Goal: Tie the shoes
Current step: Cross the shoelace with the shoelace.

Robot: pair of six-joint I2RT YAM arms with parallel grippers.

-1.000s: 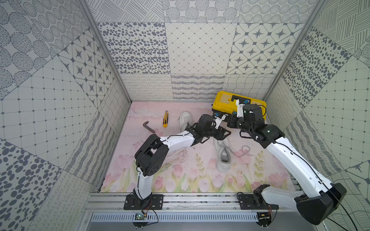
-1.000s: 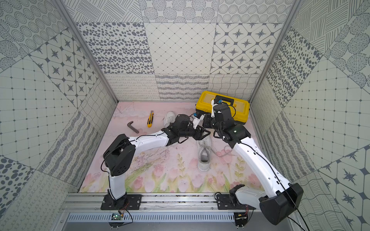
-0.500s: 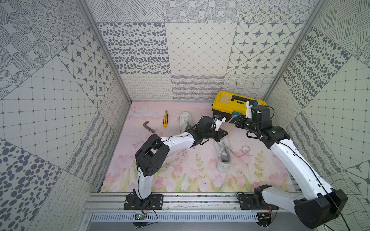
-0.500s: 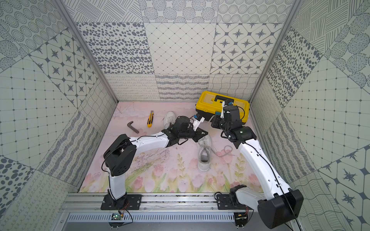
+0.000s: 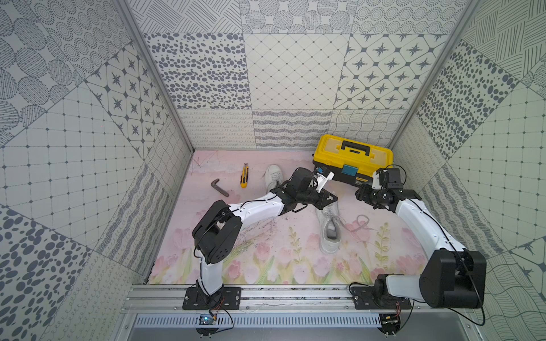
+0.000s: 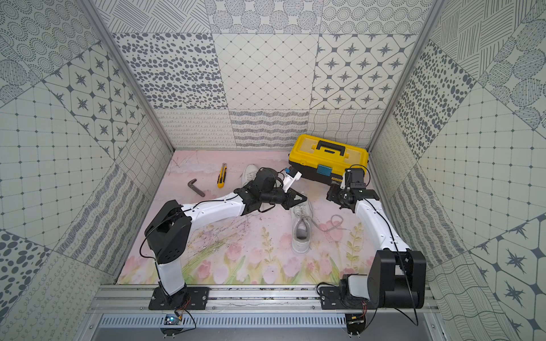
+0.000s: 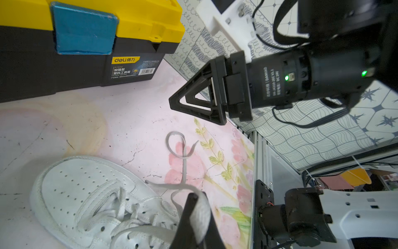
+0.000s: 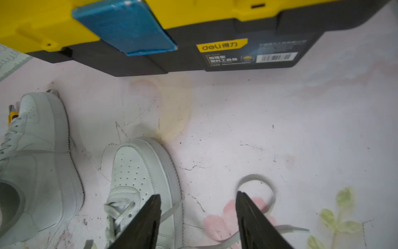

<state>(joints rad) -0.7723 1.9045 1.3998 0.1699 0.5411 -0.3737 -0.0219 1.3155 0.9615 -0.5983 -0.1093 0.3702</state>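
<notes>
Shoes (image 5: 329, 227) rest apart; left fingers (image 7: 187, 217) pinch one lace (image 7: 203, 210), right fingers (image 8: 146, 217) parted.

The sneaker (image 7: 86, 194) has a smooth white leather-look upper, matt, with stitched seams and a perforated toe; its lace (image 7: 184, 166) is flat woven cloth. The toolbox (image 8: 215, 13) is hard plastic: glossy yellow lid, matt black base, blue latch (image 8: 125, 25) with a rougher face. The worktop (image 8: 280, 129) is a printed floral sheet, scuffed, cracked and stained. The right claw (image 8: 198, 195) is matt black plastic. The rail (image 5: 295, 295) is bare metal.
</notes>
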